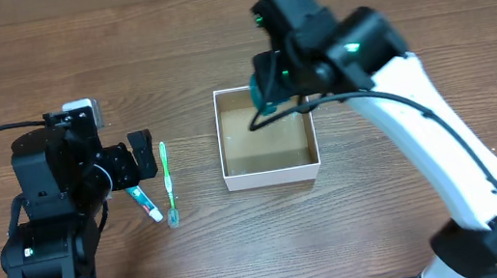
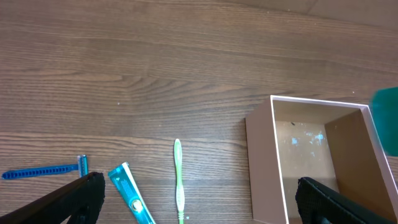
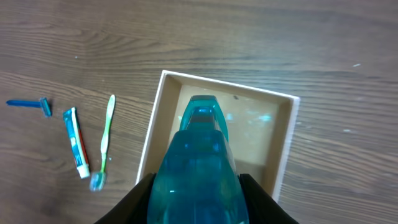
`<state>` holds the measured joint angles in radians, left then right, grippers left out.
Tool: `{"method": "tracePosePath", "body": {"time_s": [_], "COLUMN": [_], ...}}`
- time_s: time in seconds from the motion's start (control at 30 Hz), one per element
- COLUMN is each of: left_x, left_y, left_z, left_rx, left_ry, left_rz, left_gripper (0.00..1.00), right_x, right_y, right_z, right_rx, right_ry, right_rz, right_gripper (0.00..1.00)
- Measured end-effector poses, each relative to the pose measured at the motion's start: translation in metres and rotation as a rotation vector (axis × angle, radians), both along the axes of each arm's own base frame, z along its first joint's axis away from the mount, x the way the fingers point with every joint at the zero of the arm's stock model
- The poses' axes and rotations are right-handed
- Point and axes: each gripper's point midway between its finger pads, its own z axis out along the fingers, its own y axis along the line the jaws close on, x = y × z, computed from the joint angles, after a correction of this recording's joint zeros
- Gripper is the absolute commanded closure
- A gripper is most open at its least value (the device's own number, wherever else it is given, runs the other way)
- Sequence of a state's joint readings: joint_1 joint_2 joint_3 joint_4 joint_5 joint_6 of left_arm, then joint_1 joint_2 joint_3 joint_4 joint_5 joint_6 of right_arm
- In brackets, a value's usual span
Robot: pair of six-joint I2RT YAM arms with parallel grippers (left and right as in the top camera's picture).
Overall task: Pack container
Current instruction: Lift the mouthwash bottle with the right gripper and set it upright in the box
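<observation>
Gripping, right claw: the right gripper (image 3: 198,198) is clenched on a translucent teal-blue plastic item (image 3: 199,149), with a dark finger against each side of it. Only the finger edges show, at the bottom of the right wrist view.
Teal-blue item: it has a rounded body that narrows to a flat-topped end. Its lower part is cut off by the frame edge, and what kind of thing it is cannot be told.
Task's thing: the small square open-top container with thin white walls and a brown cardboard floor (image 1: 271,176) stands near the middle of the brown wooden table (image 1: 41,51).
Item against container: the item is held over the container's far side and hides much of the floor in the right wrist view. Whether it touches the floor cannot be told.
Left claw: the left gripper (image 2: 199,182) is released, its dark fingers spread wide with nothing between them. Only their tips show, at the bottom corners of the left wrist view.
Loose things: a slim green toothbrush (image 1: 168,180) lies near the container's left side. A white-and-blue toothpaste tube (image 1: 145,203) lies just left of the toothbrush, apart from it. A thin blue razor (image 2: 43,170) lies further left.
Hidden: in the overhead view the razor is out of sight under the left arm, and the right arm covers the container's far rim.
</observation>
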<state>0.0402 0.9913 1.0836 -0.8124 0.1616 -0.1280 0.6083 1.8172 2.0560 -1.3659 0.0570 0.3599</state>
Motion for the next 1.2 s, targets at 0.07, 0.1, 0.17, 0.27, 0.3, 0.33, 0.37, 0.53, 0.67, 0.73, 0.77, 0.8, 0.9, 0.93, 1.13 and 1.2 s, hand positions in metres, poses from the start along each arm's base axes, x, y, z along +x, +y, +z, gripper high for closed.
{"method": "tracePosePath", "body": {"time_s": [0.07,0.1,0.17,0.27,0.3,0.33,0.37,0.53,0.67,0.73,0.77,0.8,0.9,0.93,1.13,1.2], "left_x": [0.0,0.0,0.0,0.0,0.0,0.0,0.0,0.0,0.0,0.0,0.0,0.0,0.0,0.0,0.0,0.0], "left_y": [0.0,0.0,0.0,0.0,0.0,0.0,0.0,0.0,0.0,0.0,0.0,0.0,0.0,0.0,0.0,0.0], "left_z": [0.0,0.0,0.0,0.0,0.0,0.0,0.0,0.0,0.0,0.0,0.0,0.0,0.0,0.0,0.0,0.0], "left_rx": [0.0,0.0,0.0,0.0,0.0,0.0,0.0,0.0,0.0,0.0,0.0,0.0,0.0,0.0,0.0,0.0], "left_ry": [0.0,0.0,0.0,0.0,0.0,0.0,0.0,0.0,0.0,0.0,0.0,0.0,0.0,0.0,0.001,0.001], "left_rz": [0.0,0.0,0.0,0.0,0.0,0.0,0.0,0.0,0.0,0.0,0.0,0.0,0.0,0.0,0.0,0.0], "left_gripper": [0.0,0.0,0.0,0.0,0.0,0.0,0.0,0.0,0.0,0.0,0.0,0.0,0.0,0.0,0.0,0.0], "right_x": [0.006,0.009,0.02,0.029,0.031,0.033,0.035,0.047,0.049,0.049,0.049,0.049,0.049,0.049,0.046,0.045], "right_y": [0.009,0.013,0.02,0.026,0.027,0.028,0.029,0.037,0.039,0.039,0.039,0.039,0.039,0.04,0.042,0.042], "right_z": [-0.019,-0.03,-0.056,-0.085,-0.092,-0.102,-0.11,-0.135,-0.143,-0.144,-0.144,-0.145,-0.146,-0.146,-0.146,-0.147], "right_rx": [-0.011,-0.017,-0.036,-0.061,-0.067,-0.078,-0.084,-0.091,-0.093,-0.094,-0.094,-0.094,-0.096,-0.094,-0.086,-0.09], "right_ry": [0.036,0.056,0.096,0.137,0.148,0.164,0.174,0.184,0.188,0.191,0.191,0.192,0.195,0.197,0.207,0.211], "right_rz": [-0.018,-0.028,-0.055,-0.08,-0.087,-0.093,-0.097,-0.108,-0.113,-0.114,-0.115,-0.116,-0.113,-0.109,-0.084,-0.08], "right_gripper": [0.96,0.96,0.96,0.96,0.96,0.96,0.96,0.96,0.96,0.96,0.95,0.92,0.55,0.48,0.4,0.36]}}
